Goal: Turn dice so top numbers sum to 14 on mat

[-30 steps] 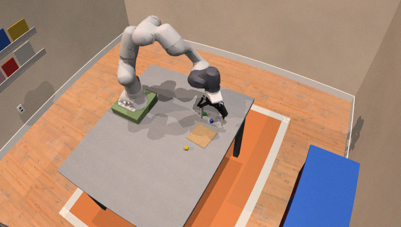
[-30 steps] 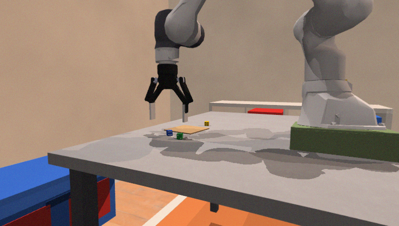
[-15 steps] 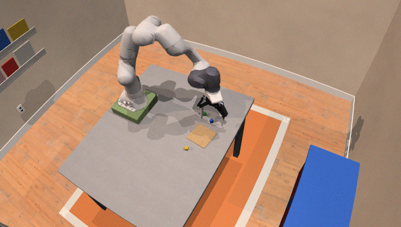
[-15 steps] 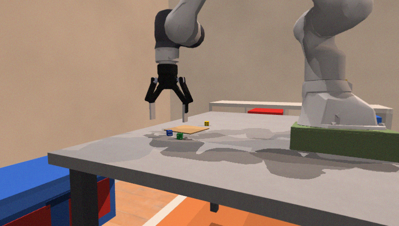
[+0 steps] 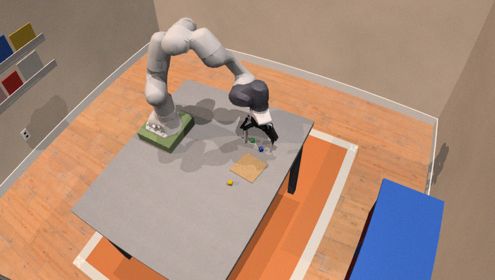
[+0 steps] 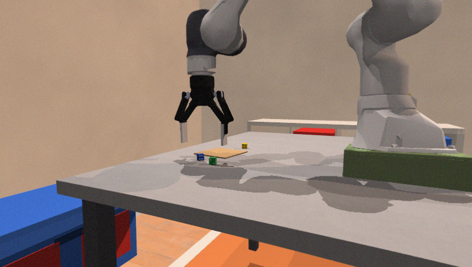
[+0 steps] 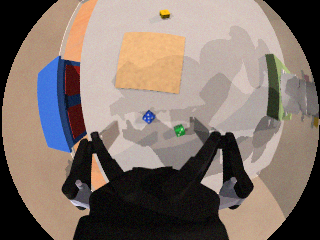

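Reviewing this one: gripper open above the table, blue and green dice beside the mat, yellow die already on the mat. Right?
Not quite. The yellow die lies on the table, off the mat, as the top view shows. The rest holds: open gripper, blue die, green die.

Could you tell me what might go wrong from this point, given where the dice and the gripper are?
1. The blue die and green die lie close together on the table beside the mat; the wide-open gripper above them could knock one while reaching for the other.
2. The blue die sits near the mat's edge, so the fingers might catch and shift the mat.
3. The yellow die lies apart, beyond the mat, and needs a separate reach.
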You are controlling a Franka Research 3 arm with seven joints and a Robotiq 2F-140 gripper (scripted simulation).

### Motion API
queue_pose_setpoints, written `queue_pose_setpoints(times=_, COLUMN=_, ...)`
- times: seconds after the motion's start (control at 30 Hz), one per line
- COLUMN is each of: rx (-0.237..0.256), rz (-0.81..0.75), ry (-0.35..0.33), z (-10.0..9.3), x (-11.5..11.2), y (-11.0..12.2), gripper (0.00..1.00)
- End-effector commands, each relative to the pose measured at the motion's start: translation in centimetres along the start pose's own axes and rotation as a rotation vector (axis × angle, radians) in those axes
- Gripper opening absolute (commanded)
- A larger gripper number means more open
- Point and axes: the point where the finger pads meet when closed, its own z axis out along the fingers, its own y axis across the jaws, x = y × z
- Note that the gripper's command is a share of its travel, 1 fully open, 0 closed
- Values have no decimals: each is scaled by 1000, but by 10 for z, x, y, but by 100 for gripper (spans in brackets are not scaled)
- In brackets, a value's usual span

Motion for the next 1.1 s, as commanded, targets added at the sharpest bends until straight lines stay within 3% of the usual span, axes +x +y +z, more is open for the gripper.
queue_pose_setpoints(times=0.0, rx=10, rz=19, ry=2, z=-1, x=-9, y=14, gripper=100)
queue_pose_setpoints(times=0.13, rx=10, rz=19, ry=2, z=-1, x=-19, y=32, gripper=100)
queue_pose_setpoints(times=0.33, rx=10, rz=19, ry=2, z=-1, x=-24, y=42, gripper=100)
queue_pose_setpoints(times=1.07, rx=10, rz=19, ry=2, z=-1, x=-25, y=43, gripper=100)
